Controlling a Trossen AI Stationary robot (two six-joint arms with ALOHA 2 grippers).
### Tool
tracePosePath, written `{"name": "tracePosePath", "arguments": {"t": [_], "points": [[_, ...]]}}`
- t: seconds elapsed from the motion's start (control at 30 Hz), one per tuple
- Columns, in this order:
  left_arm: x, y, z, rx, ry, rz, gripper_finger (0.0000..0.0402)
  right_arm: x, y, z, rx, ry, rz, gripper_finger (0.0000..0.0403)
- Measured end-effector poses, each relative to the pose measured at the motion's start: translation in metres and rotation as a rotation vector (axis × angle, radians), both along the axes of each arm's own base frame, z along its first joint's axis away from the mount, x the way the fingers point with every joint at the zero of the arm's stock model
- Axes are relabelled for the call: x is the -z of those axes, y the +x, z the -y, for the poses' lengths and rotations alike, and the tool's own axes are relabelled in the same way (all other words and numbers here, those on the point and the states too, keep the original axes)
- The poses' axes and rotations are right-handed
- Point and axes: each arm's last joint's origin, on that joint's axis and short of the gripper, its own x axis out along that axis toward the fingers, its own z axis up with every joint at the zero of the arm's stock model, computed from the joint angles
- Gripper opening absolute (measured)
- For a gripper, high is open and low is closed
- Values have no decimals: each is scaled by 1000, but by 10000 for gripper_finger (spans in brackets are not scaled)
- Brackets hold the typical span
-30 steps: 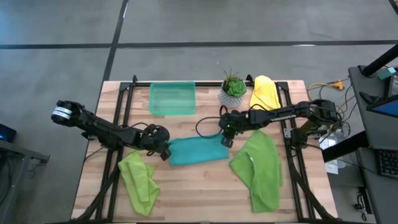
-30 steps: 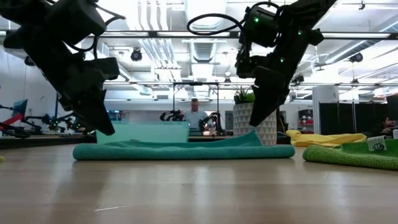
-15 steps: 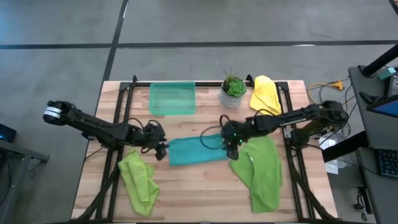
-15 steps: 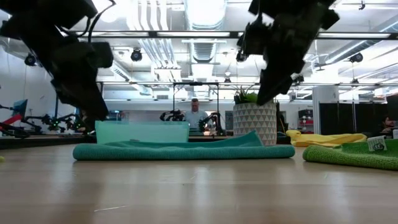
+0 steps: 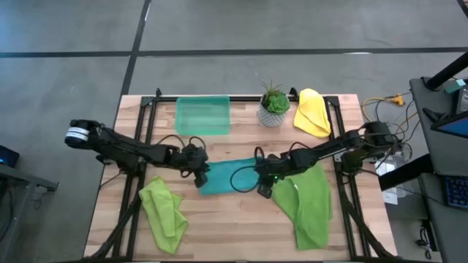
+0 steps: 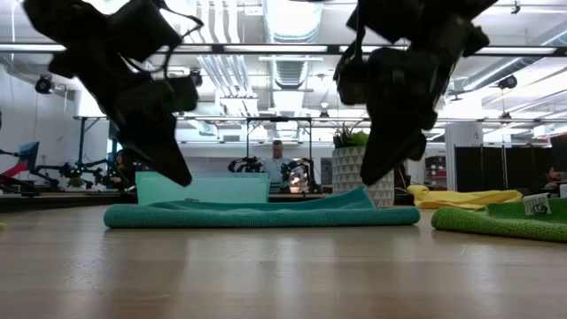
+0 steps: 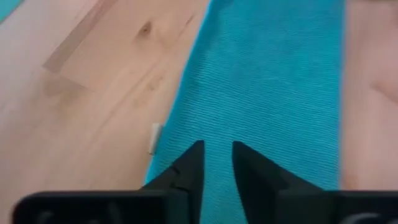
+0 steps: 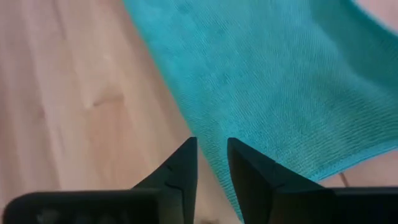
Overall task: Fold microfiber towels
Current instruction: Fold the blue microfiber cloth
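Note:
The teal towel (image 5: pixel 228 176) lies flat at the table's middle, folded into a strip; it also shows in the low view (image 6: pixel 261 213). My left gripper (image 5: pixel 199 171) hovers over its left end (image 7: pixel 249 93), fingers a narrow gap apart and empty. My right gripper (image 5: pixel 263 188) hovers over its near right corner (image 8: pixel 280 93), also narrowly open and empty. In the low view both sets of fingertips stand just above the towel. One lime green towel (image 5: pixel 164 215) lies crumpled at the near left. Another lime green towel (image 5: pixel 307 203) lies at the near right. The yellow towel (image 5: pixel 311 112) lies at the far right.
A see-through green tray (image 5: pixel 202 115) and a small potted plant (image 5: pixel 274 102) stand at the far edge. A loose cable loops over the teal towel (image 5: pixel 241 177) beside my right gripper. A bare strip of wood lies along the near edge, between the two lime towels.
My right gripper has gone from the teal towel's far right corner up, toward the near edge, then down over its near right corner. My left gripper has risen, shifted a little toward the table's right and come down over the left end. The teal towel has stayed in place.

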Motion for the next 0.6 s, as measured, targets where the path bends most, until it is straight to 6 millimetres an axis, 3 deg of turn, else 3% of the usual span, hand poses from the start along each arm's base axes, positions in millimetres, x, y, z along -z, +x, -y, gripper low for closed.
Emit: {"name": "tracePosePath", "arguments": {"t": [0.17,0.37,0.6], "points": [[18,11,-6,5,-45,-110,6,17,1,0,10,4,-77,50],[28,15,4,64,-163,-176,6,28,1,9,49,-26,-140,47],[19,8,22,77,-334,-196,6,28,3,30,72,-68,-149,47]]}}
